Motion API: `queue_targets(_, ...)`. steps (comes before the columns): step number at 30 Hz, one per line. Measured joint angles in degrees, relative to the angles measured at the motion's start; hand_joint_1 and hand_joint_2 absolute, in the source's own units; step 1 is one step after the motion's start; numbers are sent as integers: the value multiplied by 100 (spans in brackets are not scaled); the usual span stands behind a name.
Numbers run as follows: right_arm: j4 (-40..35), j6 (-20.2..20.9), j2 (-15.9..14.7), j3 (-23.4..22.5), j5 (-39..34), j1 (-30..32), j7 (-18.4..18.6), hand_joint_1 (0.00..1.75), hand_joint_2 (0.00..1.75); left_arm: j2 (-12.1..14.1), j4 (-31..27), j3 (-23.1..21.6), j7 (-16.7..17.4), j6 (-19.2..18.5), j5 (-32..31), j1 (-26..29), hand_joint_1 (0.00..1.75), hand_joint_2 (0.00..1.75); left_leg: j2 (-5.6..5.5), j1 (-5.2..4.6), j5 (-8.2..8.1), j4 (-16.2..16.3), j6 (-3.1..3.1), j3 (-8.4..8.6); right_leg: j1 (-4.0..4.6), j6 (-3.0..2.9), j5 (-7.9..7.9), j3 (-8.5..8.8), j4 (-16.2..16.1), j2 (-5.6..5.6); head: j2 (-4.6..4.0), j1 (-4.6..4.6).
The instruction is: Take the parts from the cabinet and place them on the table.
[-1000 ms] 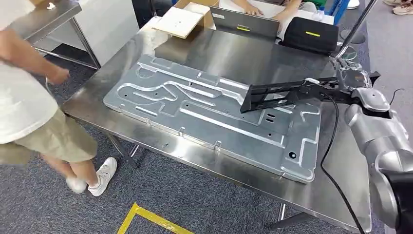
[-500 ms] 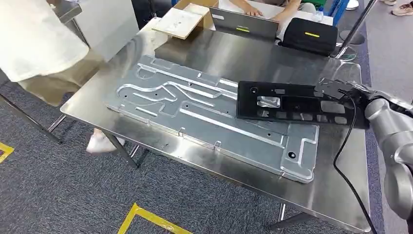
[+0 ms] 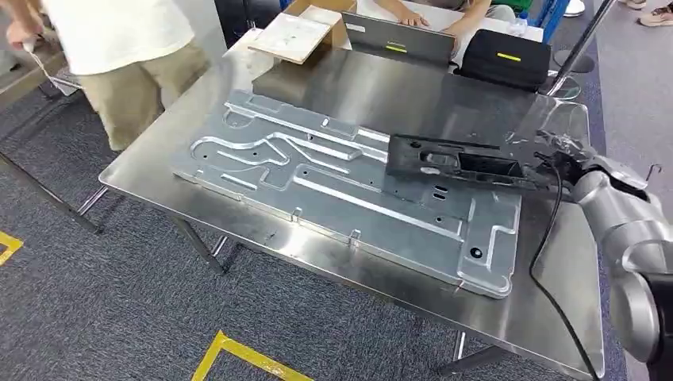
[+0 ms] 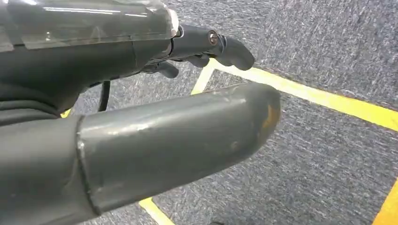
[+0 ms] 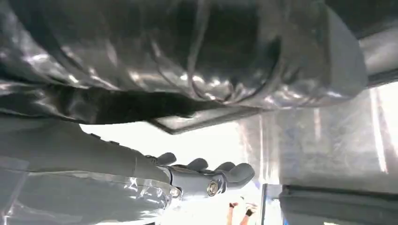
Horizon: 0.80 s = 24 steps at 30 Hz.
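A long black plastic part point(image 3: 452, 161) lies tilted over the right end of a large stamped metal plate point(image 3: 317, 178) on the steel table point(image 3: 397, 87). My right hand point(image 3: 567, 163) grips the part's right end at the table's right side. The part's left end is low over the plate; I cannot tell if it touches. In the right wrist view my right hand's dark fingers point(image 5: 220, 176) stretch out beside the shiny table surface. My left hand point(image 4: 141, 93) hangs over grey carpet with yellow tape lines, fingers point(image 4: 225, 47) apart and holding nothing.
A person point(image 3: 127, 55) stands at the table's far left corner. At the back edge sit a cardboard box point(image 3: 298, 32), a laptop point(image 3: 401, 40) with another person's hands on it, and a black bag point(image 3: 505, 57). A black cable point(image 3: 548, 262) hangs from my right arm.
My right hand has turned the black part from edge-on to face-up, then lowered it closer to the plate. The person on the left has walked round toward the far left corner.
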Motion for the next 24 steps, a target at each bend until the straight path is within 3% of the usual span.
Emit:
queue_targets(7,-241,-1191,129,-4,-124,113,-173,0,0,-4,0,26,173,212,85,-2,0,0,0,-7,-6,18,7,-6,-14,6,4,3,-9,1,2,0)
queue_targets(12,-530,-1529,312,-9,-135,128,-103,0,0,-7,0,109,210,231,164,-8,0,0,1,-28,-17,51,26,-18,-21,18,9,1,3,1,2,0)
queue_targets(15,-756,-1580,428,-7,-111,127,-30,0,0,-9,0,129,203,243,192,-19,0,0,2,-32,8,26,61,-12,-21,64,40,16,-31,5,0,-2)
queue_targets(16,-835,-1597,453,-7,-94,127,-30,0,0,-24,0,136,199,243,203,-25,0,0,18,54,75,-91,96,55,18,81,23,11,-30,9,2,0)
queue_targets(17,-901,-1617,485,-7,-83,114,-17,0,0,-35,0,142,197,247,201,-38,0,0,29,53,105,-147,117,85,-3,101,-87,-18,89,-1,2,2)
queue_targets(18,-925,-1621,494,-7,-79,101,-13,0,0,-37,0,146,192,247,201,-51,0,0,32,60,120,-159,131,90,-25,121,-287,-155,395,-3,0,0)
queue_targets(20,-955,-1619,511,-7,-74,134,11,0,0,-44,0,151,192,247,203,-50,0,0,30,74,123,-155,126,89,-89,188,-713,-575,1314,-5,0,2)
queue_targets(21,-968,-1617,529,-7,-72,177,28,0,0,-55,0,155,192,247,203,-45,0,0,29,81,119,-148,121,86,-125,229,-812,-750,1667,-8,2,2)
queue_targets(22,-999,-1621,540,-7,-70,219,33,0,0,-66,0,162,192,247,205,-39,0,0,28,95,109,-136,105,86,-163,265,-755,-790,1727,-11,2,4)
queue_targets(23,-1025,-1632,553,-7,-57,238,44,0,0,-70,0,168,192,247,205,-39,0,0,26,122,89,-109,75,86,-197,294,-575,-685,1503,-16,0,2)
queue_targets(24,-1080,-1676,571,-4,-22,242,72,0,0,-83,0,181,192,251,208,-42,0,0,24,150,59,-69,30,85,-227,329,-328,-465,1089,-26,0,4)
